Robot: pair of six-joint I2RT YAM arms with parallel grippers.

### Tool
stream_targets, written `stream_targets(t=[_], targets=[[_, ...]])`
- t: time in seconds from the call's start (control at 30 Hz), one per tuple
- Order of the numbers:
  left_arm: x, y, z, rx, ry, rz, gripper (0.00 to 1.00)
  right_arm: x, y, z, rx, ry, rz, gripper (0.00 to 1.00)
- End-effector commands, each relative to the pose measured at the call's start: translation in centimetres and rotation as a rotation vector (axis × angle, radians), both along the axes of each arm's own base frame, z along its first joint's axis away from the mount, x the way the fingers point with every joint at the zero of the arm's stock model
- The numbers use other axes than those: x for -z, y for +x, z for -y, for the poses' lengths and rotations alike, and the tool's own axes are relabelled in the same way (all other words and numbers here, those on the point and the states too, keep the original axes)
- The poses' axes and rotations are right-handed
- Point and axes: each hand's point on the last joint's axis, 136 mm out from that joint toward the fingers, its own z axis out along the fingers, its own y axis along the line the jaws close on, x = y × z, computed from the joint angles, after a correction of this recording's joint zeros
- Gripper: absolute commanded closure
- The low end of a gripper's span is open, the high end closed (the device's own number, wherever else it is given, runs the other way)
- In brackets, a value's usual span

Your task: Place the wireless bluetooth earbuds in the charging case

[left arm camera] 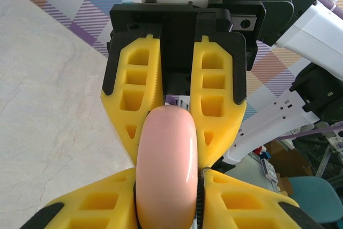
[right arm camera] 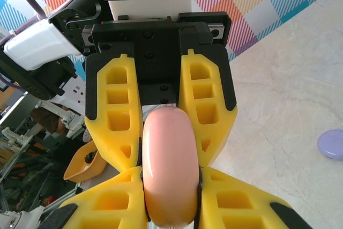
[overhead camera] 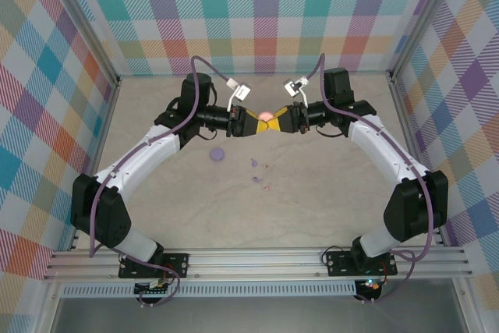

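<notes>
Two grippers are clamped on one object: the left gripper (overhead camera: 253, 122) and the right gripper (overhead camera: 281, 122) are each closed tight on opposite edges of the salmon-pink case (overhead camera: 267, 117), which is held up off the table (overhead camera: 335, 185) between them. No open lid can be made out, so the opening step is judged to be in hand. The earbuds (overhead camera: 254, 163) are scattered on the table nearer the bases, well apart from the case; they are tiny specks, possibly three or four. A purple disc (overhead camera: 217, 154) is seen to their left. Next, the lid must be parted without the case being dropped.
</notes>
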Motion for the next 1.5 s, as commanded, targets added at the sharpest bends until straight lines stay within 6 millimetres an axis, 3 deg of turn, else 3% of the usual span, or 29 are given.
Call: stream_targets(t=[0.0, 0.27, 0.5, 0.63, 1.17, 1.3, 1.47], targets=[[-1.7, 1.0, 0.3, -0.046, -0.022, 0.058, 0.74, -0.8, -1.0, -0.4, -0.026, 0.003, 0.034, 0.83], [-1.1, 2.1, 0.2, -0.109, 0.007, 0.039, 0.89, -0.5, -0.2, -0.5, 0.034, -0.037, 0.054, 0.75], [-0.4, 2.7, 0.1, -0.141, 0.034, 0.028, 0.94, -0.6, 0.3, -0.3, 0.087, -0.057, 0.081, 0.63], [0.0, 3.1, 0.0, -0.16, 0.05, 0.026, 0.96, -0.7, 0.5, 0.0, 0.128, -0.064, 0.108, 0.6], [0.1, 1.7, 0.1, -0.081, 0.03, 0.06, 0.95, -1.9, 1.3, 0.6, 0.159, -0.017, 0.109, 0.61], [0.0, 1.5, 0.0, -0.07, 0.031, 0.103, 0.89, -2.2, 1.6, 0.9, 0.169, -0.013, 0.108, 0.59], [0.2, 2.6, -0.1, -0.105, 0.065, 0.198, 0.89, -2.4, 1.8, 1.6, 0.195, -0.032, 0.123, 0.54]])
